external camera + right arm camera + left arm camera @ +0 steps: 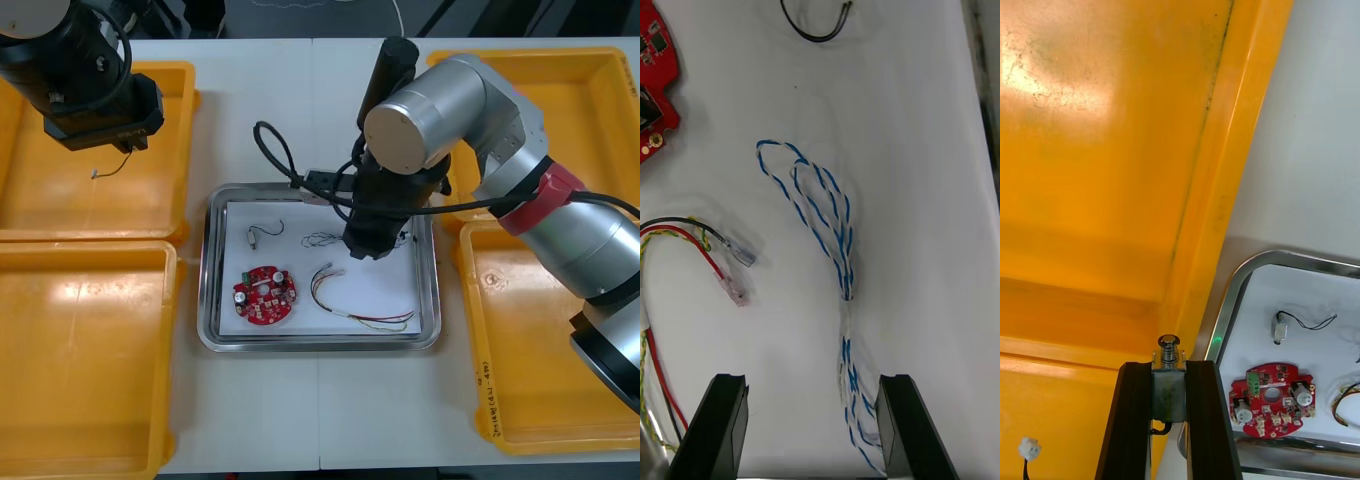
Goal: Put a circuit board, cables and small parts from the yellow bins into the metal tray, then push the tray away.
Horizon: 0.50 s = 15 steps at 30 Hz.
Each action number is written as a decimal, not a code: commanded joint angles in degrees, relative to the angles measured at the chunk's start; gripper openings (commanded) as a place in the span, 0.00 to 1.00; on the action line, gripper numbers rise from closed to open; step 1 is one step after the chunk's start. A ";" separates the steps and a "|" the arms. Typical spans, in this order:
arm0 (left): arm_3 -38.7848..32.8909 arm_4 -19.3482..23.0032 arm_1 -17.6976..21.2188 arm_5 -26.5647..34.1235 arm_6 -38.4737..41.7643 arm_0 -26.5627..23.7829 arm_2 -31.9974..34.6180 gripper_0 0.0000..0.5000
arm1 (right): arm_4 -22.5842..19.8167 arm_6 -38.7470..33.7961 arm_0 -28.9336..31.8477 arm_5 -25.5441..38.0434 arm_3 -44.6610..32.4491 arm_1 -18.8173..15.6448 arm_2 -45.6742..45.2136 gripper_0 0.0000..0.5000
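The metal tray [208, 270], white inside, holds a round red circuit board [267, 296], a red and yellow cable [350, 300], a small metal part with black wires [265, 233] and a twisted blue and white cable [839, 247]. My right gripper [812, 427] hovers low over the tray, open, with the tail of the blue and white cable lying on the tray floor beside one finger [906, 427]. My left gripper [1169, 375] is above the far left yellow bin [1090, 150], shut on a small metal part [1169, 352] that trails a thin wire [110, 170].
Yellow bins flank the tray: far left [60, 200], near left [80, 350], far right [580, 90], near right [530, 340]. The right arm's black hose [275, 150] loops over the tray's far edge. Bare table lies in front of and beyond the tray.
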 commanded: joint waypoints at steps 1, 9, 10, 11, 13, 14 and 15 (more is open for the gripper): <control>-1.38 -0.53 2.34 0.50 3.27 0.00 1.89 0.00 | -0.21 -6.96 -0.04 1.83 -3.93 0.25 -2.57 1.00; -1.47 0.52 2.34 0.42 3.62 0.00 1.89 0.00 | 0.93 -19.00 -0.04 6.31 -9.20 -1.86 -4.59 1.00; -1.47 0.70 2.34 0.50 3.62 0.00 1.89 0.00 | 0.84 -20.49 -0.04 7.72 -9.29 -1.86 -5.82 1.00; -1.47 0.79 2.34 0.42 3.62 0.00 1.89 0.00 | 0.84 -21.81 -0.04 9.12 -9.29 -1.86 -7.05 1.00; -1.56 1.05 2.34 0.50 3.71 0.00 1.89 0.00 | 0.84 -23.48 -0.04 11.32 -9.29 -1.86 -8.98 1.00; -1.65 1.14 2.34 0.50 3.71 0.00 1.89 0.00 | 0.93 -24.01 -0.04 12.02 -9.29 -1.94 -9.60 1.00; -1.91 1.31 2.34 0.50 3.80 0.00 1.89 0.00 | 1.28 -25.33 -0.04 13.52 -9.29 -2.03 -10.39 1.00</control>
